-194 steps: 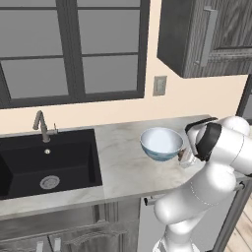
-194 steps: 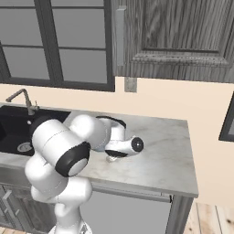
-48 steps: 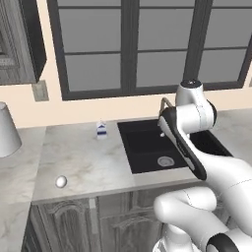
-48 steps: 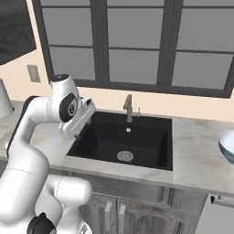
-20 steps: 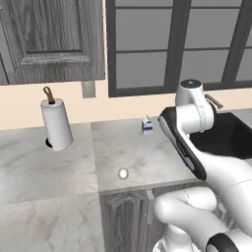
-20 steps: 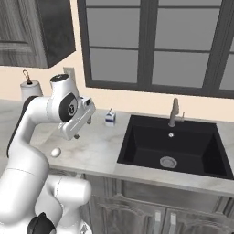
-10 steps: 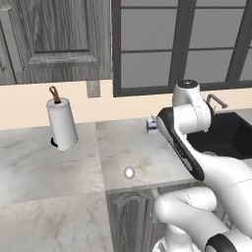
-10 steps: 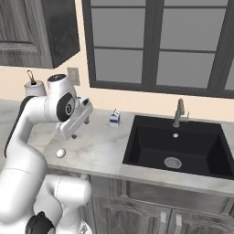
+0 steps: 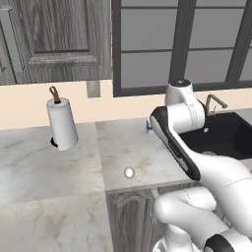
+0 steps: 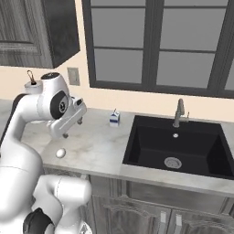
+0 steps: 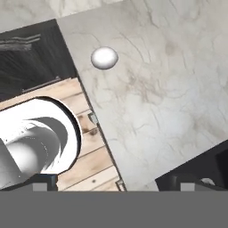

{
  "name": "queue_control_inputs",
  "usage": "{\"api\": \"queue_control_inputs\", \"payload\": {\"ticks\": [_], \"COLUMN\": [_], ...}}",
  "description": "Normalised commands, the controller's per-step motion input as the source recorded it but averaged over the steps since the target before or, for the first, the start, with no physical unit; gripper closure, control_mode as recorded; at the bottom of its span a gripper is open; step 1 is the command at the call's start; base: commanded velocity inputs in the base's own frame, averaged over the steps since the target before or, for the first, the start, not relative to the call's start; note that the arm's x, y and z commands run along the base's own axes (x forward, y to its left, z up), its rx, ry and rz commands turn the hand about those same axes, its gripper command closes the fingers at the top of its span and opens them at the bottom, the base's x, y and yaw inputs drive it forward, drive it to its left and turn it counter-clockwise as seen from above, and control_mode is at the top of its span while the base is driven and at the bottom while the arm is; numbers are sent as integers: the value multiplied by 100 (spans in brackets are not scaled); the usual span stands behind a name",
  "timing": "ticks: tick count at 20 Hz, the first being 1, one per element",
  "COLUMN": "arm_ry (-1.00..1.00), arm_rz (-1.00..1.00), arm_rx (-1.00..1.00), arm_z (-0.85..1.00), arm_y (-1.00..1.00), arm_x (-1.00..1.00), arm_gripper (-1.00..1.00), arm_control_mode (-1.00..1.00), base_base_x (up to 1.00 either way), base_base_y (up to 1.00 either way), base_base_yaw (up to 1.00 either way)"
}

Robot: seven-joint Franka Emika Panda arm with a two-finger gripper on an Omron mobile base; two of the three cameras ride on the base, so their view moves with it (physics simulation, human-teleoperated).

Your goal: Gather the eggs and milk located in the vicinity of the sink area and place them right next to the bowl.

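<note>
Marble counter (image 10: 98,146), veined grey-white, matte. Black rectangular sink (image 10: 176,148) inset at its right, round metal drain, slim brushed faucet (image 10: 179,113). Gripper (image 10: 73,128) held above the counter, jaws spread wide, empty. Milk carton (image 10: 114,118): small, white with blue, gable top, by the backsplash left of the sink. Egg (image 11: 104,58): smooth whitish oval near the counter's front edge.

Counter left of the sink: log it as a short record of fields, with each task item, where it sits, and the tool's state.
egg: whitish egg lying alone on the marble counter, near its front edge
milk: small carton upright at the back of the counter, left of the sink
paper towel roll: upright by the wall, further left
tool: open, empty, above the counter, apart from the egg
bowl: no position to record
</note>
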Motion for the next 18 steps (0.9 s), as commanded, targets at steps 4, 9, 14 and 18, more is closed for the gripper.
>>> {"api": "queue_control_inputs", "payload": {"ticks": [4,9,14,18], "arm_ry": [-9,-11,-1,2], "arm_rz": [-31,-42,-46,-45], "arm_rx": [9,10,12,9], "arm_z": [0,-3,0,-1], "arm_y": [35,37,28,13], "arm_x": [-29,-29,-12,0], "arm_gripper": [-100,-100,-100,-100], "arm_control_mode": [-100,-100,-100,-100], "base_base_x": [0,0,0,0], "base_base_y": [0,0,0,0], "base_base_yaw": [0,0,0,0]}}
